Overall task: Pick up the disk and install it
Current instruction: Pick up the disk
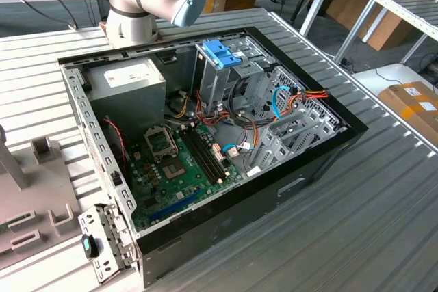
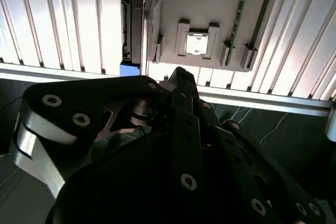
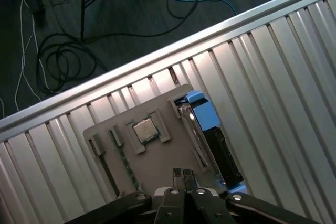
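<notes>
Ribbed table (image 3: 283, 51) bears the disk (image 3: 206, 113), near the closed pincer (image 3: 184, 174).

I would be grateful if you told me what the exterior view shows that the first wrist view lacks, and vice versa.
Exterior view: the open black computer case with its green motherboard. First wrist view: the grey metal disk in its light-blue frame, standing on edge near a square silver chip, and the shut gripper. Both: the ribbed metal table.

Below the gripper (image 3: 184, 176) a grey holder plate (image 3: 157, 163) carries a square processor chip (image 3: 145, 129) on the ribbed metal table (image 3: 273, 66), with floor cables (image 3: 58, 61) beyond.
</notes>
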`<state>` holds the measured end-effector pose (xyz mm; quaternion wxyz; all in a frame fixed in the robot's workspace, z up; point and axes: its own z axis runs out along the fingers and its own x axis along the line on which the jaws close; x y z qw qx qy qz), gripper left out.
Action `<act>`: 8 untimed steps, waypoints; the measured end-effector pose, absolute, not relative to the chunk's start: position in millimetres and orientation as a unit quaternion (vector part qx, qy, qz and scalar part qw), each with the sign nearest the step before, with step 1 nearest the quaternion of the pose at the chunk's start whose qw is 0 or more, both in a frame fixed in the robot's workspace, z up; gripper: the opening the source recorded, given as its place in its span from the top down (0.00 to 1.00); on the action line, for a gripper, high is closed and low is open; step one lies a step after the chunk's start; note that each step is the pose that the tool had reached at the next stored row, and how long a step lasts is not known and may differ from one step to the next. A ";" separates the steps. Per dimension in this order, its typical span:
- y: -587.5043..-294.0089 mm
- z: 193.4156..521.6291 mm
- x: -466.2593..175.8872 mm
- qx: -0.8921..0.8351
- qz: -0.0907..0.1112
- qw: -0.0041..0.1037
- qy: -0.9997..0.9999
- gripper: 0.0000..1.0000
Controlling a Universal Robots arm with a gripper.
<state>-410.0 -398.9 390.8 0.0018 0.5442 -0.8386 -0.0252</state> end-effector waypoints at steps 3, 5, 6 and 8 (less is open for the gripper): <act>-398.9 390.5 -409.5 0.567 -0.025 0.002 -0.824 0.90; -398.9 390.4 -409.4 0.572 -0.025 0.003 -0.820 0.90; -398.9 390.3 -409.4 0.576 -0.025 0.003 -0.817 0.90; -398.9 390.3 -409.2 0.583 -0.025 0.003 -0.812 0.90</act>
